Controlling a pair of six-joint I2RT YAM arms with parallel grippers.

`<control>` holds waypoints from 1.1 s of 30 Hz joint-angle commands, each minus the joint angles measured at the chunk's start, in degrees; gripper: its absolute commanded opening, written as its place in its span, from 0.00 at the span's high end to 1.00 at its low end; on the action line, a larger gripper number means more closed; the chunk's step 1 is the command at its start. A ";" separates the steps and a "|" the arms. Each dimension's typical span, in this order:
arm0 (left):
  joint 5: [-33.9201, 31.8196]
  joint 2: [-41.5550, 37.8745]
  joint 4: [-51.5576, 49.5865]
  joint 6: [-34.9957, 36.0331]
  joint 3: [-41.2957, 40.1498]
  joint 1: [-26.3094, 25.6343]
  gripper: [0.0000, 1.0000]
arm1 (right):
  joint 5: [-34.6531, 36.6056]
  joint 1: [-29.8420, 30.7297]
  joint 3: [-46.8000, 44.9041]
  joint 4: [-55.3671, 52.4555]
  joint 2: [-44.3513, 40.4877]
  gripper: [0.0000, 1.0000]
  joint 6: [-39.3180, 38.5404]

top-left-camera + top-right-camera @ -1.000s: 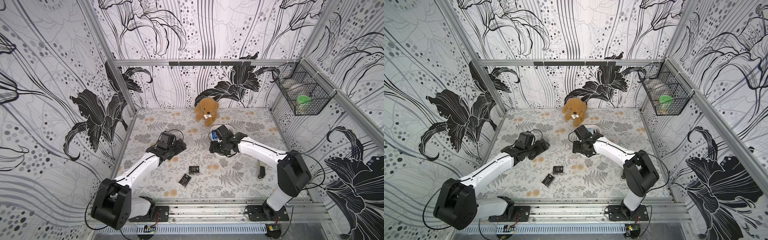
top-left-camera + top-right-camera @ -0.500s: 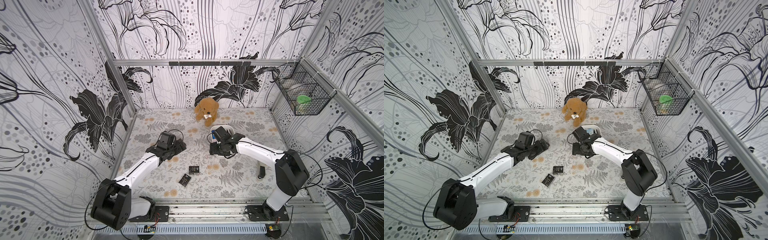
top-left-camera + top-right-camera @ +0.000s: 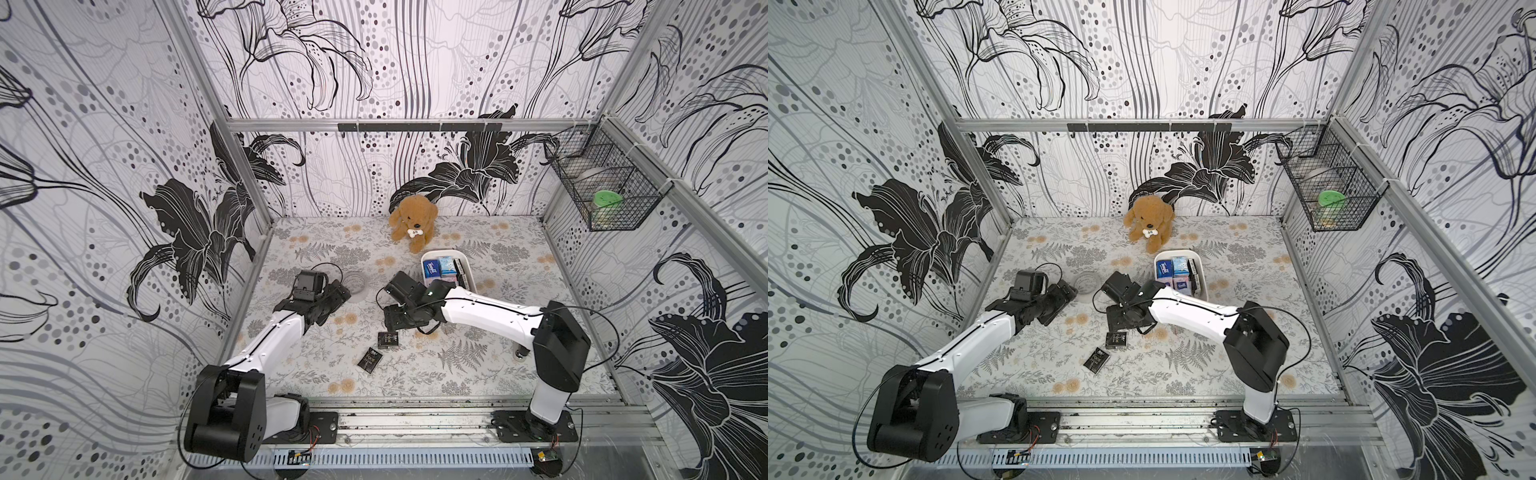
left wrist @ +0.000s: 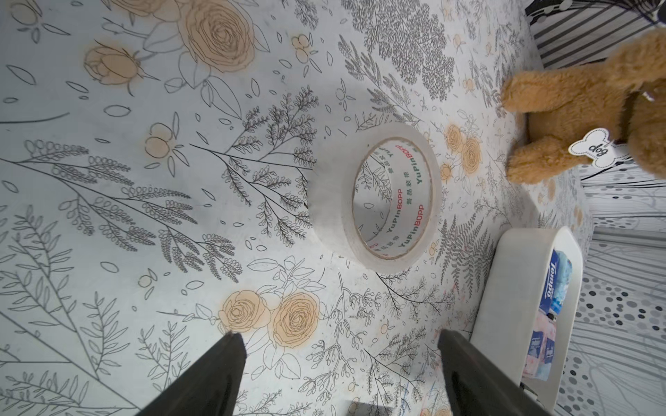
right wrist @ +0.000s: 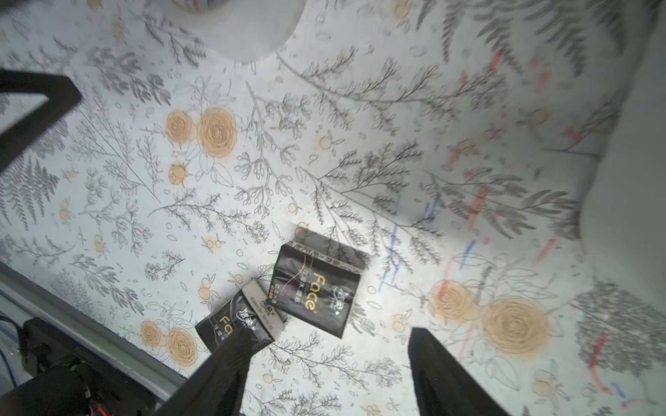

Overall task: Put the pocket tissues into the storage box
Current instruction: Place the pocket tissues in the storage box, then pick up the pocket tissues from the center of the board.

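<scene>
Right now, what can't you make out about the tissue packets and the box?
- Storage box: right arm hides its near end in both top views; packets there uncountable.
- Black packet nearer the rail: a finger of the right pincer covers part, right wrist view.
- Wire basket contents: too small behind mesh, top views.

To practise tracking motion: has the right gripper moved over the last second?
Yes. Judged against the storage box, the right gripper has swung away from it toward the front rail, and is now open close to the two black packets.
</scene>
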 commanded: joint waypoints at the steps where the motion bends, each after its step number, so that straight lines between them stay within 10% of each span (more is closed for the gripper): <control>1: 0.71 -2.53 0.27 1.41 -1.24 1.84 0.11 | 0.06 2.05 3.60 -4.13 4.23 0.25 -0.24; 16: 2.42 -4.65 -1.98 3.66 -1.98 6.59 0.11 | 8.66 5.14 10.83 -14.44 11.90 0.25 -22.56; 33: 2.38 -4.63 -3.96 5.12 -0.04 8.08 0.11 | 10.39 5.80 17.19 -12.52 19.26 0.15 -29.16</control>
